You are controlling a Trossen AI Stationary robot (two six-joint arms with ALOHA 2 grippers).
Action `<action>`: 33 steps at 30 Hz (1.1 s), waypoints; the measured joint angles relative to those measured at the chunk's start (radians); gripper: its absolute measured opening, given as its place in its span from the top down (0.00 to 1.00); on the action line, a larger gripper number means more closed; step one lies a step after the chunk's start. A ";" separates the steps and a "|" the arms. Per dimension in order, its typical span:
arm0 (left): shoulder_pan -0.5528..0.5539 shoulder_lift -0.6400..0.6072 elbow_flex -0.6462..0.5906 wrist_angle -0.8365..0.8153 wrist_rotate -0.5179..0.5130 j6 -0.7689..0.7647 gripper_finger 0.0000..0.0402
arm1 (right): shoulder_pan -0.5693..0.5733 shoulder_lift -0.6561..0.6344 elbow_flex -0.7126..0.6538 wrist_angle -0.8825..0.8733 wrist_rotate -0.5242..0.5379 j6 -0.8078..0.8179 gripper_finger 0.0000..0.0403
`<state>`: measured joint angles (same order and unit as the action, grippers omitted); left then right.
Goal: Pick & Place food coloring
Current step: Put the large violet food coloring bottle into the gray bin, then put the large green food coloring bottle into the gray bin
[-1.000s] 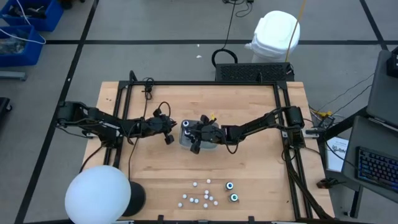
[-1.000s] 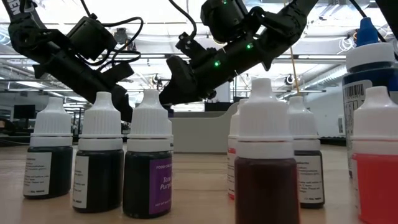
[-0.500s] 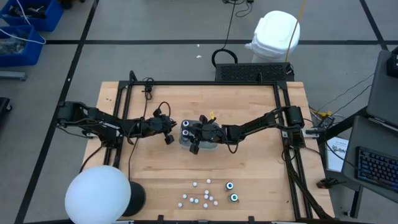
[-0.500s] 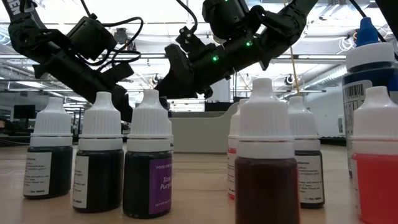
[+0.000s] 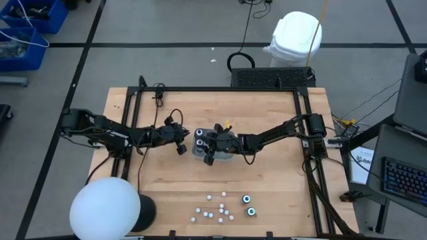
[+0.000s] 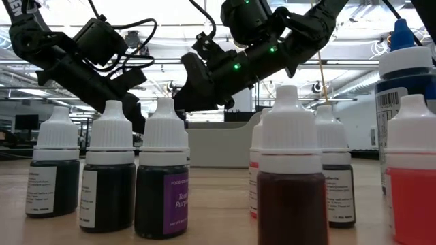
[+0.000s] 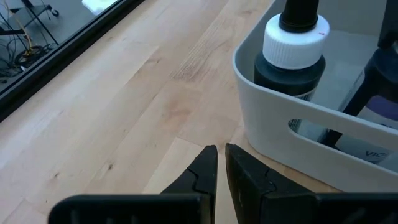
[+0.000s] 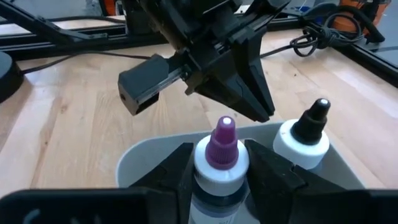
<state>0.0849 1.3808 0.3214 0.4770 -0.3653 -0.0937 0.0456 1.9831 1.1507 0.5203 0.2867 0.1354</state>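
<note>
Right gripper (image 8: 214, 163) reaches over the grey bin (image 7: 273, 134), fingers around a purple-tipped bottle (image 8: 222, 155) beside a black-tipped bottle (image 8: 303, 138). Left gripper (image 7: 221, 163) hovers just outside the bin wall, fingers nearly together and empty. Loose food coloring bottles (image 5: 247, 205) stand on the wooden table (image 5: 267, 180), well apart from both grippers.

"Purp…" on purple bottle label (image 6: 175, 204)

Two matte black robot arms built from slim jointed segments, with thin black cables looping loosely along them. The right arm (image 6: 272, 41) shows small glowing green indicator lights on its blocky wrist housing. The left arm (image 5: 113, 133) ends in angular, wedge-shaped black fingers (image 7: 205, 177) with smooth flat faces.
</note>
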 joint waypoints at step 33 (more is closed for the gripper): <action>0.000 0.000 -0.001 -0.036 -0.002 0.074 0.90 | 0.188 -0.585 0.000 -0.582 0.243 -0.141 0.45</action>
<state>0.0845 1.3808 0.3206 0.4413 -0.3668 -0.0200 0.2340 1.3981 1.1507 -0.0612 0.5296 -0.0051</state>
